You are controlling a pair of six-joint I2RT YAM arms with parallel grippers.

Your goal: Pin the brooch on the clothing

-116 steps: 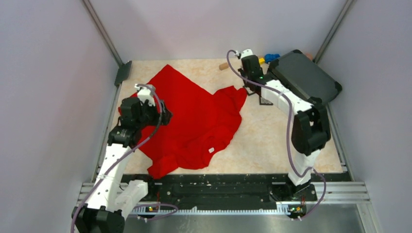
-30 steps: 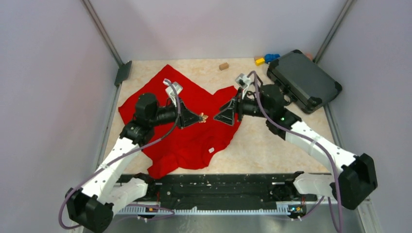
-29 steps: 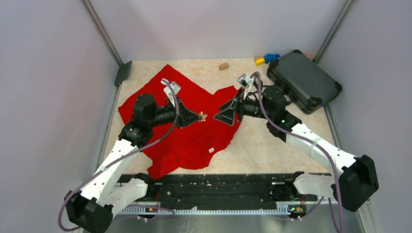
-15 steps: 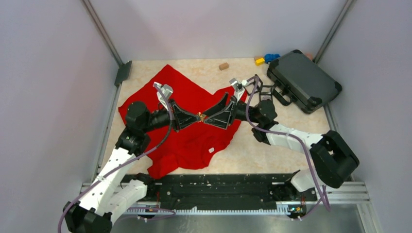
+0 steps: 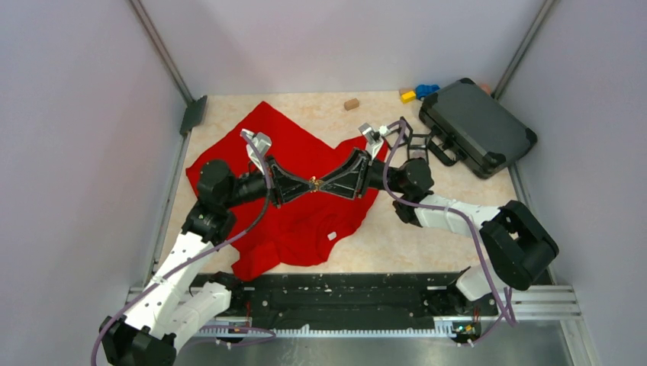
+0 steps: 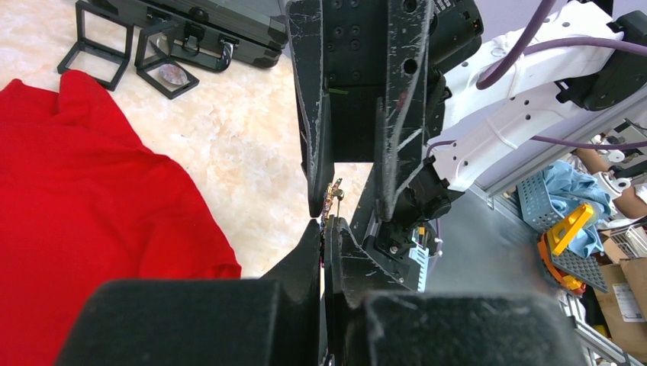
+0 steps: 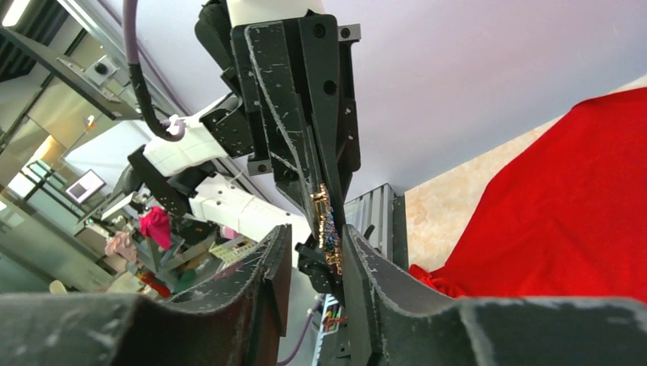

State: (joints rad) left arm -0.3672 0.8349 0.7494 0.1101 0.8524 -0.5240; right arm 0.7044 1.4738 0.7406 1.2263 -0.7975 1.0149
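The clothing (image 5: 286, 141) is a bright red garment spread on the table's left half, with a small white tag (image 5: 333, 235); it also shows in the wrist views (image 6: 91, 191) (image 7: 564, 206). Above it my two grippers meet tip to tip. My left gripper (image 5: 307, 184) (image 6: 324, 225) is shut on the small gold brooch (image 5: 313, 182) (image 6: 333, 197) (image 7: 326, 221). My right gripper (image 5: 320, 183) (image 7: 317, 232) stands around the brooch's free end. Its jaws are narrow, with one finger against the brooch and a gap still at the other.
A black case (image 5: 477, 126) (image 6: 206, 19) lies at the back right, with black square frames (image 6: 95, 42) on the table beside it. A small wooden block (image 5: 351, 104) and yellow and blue blocks (image 5: 418, 93) sit along the far edge.
My right gripper has swung left until its fingers reach the brooch held by my left gripper, and its jaws have narrowed around it. The left gripper has closed on the brooch.
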